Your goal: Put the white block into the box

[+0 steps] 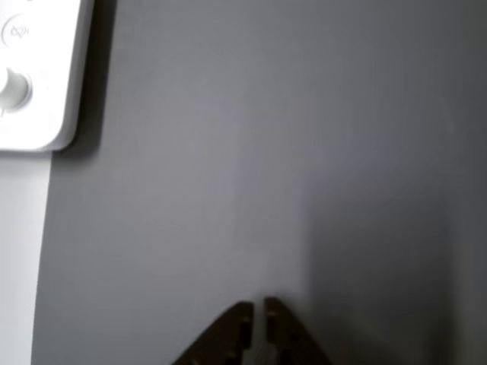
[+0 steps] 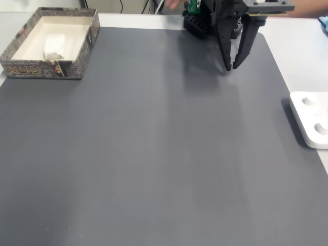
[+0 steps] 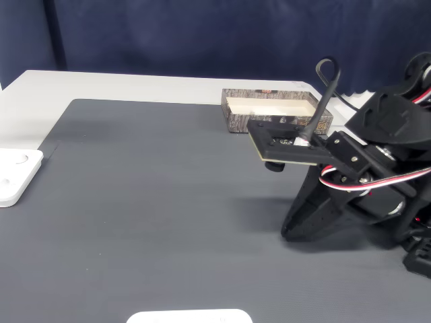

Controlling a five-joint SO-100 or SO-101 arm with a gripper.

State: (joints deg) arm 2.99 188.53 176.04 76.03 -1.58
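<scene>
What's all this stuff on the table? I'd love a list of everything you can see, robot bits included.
Box: one, mottled grey-brown outside, cream inside, far-left corner of the mat in a fixed view.
White block: one, white with grey scuffs, lying inside the box.
Flat devices: two, white, round dimples, one just off the mat's right edge in a fixed view.
Mat: one, dark grey, covering most of the white table.
Curtain: dark blue, behind the table.
Arm: one, black, with red and white wires.
Gripper: one, black, tips close together above the mat, holding nothing.
</scene>
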